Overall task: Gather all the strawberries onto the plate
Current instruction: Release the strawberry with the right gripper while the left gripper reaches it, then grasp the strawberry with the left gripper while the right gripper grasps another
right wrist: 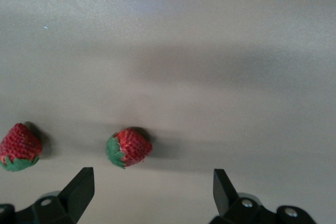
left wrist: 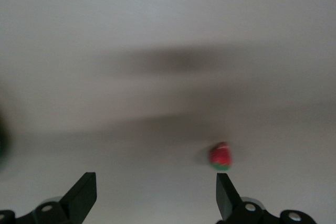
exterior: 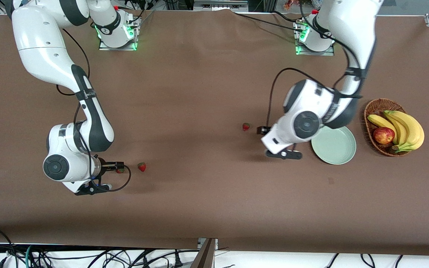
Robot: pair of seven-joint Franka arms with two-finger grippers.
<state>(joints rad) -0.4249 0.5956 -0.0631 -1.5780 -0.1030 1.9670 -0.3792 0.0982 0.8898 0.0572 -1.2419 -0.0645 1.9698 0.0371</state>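
My right gripper (exterior: 119,168) hangs low with jaws spread over one strawberry (exterior: 120,170); a second strawberry (exterior: 142,167) lies just beside it. The third strawberry (exterior: 245,127) is nearer the plate (exterior: 334,145), by my left gripper (exterior: 264,130), also spread wide. Berries likely light, soft, bruisable: pinch gently across the body.

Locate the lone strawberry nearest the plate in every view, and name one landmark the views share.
Front view: the lone strawberry lies on the brown table, toward the left arm's end, well left of the plate.
Left wrist view: the same strawberry shows just ahead of the left tool.
Right wrist view: not in it; the two berries there are others.
Shared landmark: the brown table.
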